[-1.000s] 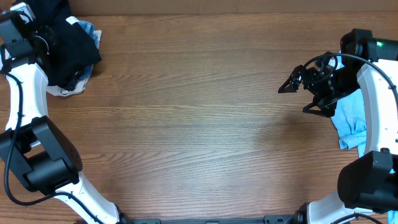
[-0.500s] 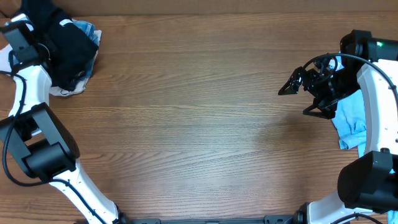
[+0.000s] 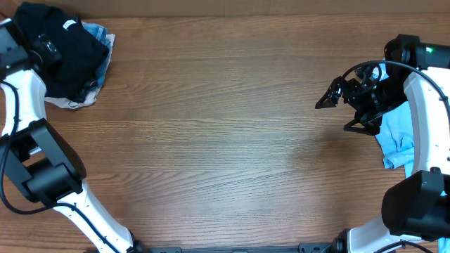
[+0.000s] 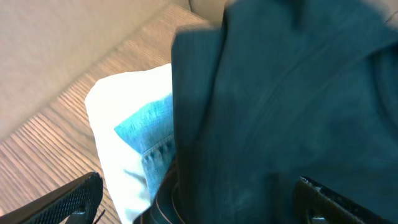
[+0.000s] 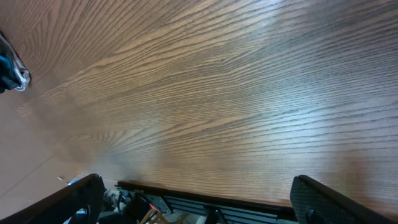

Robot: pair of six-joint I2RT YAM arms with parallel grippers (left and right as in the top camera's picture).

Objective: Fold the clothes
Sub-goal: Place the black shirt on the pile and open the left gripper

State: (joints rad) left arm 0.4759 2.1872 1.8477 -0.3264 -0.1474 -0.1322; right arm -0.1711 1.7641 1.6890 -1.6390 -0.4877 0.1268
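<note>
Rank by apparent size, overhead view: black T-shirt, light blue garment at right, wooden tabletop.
1. Brown wooden tabletop
2. Crumpled black cotton T-shirt
3. Light blue garment, partly hidden by the right arm

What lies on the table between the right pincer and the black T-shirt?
Nothing: the overhead view shows only bare wooden table between the right pincer and the black T-shirt at the far left corner.
</note>
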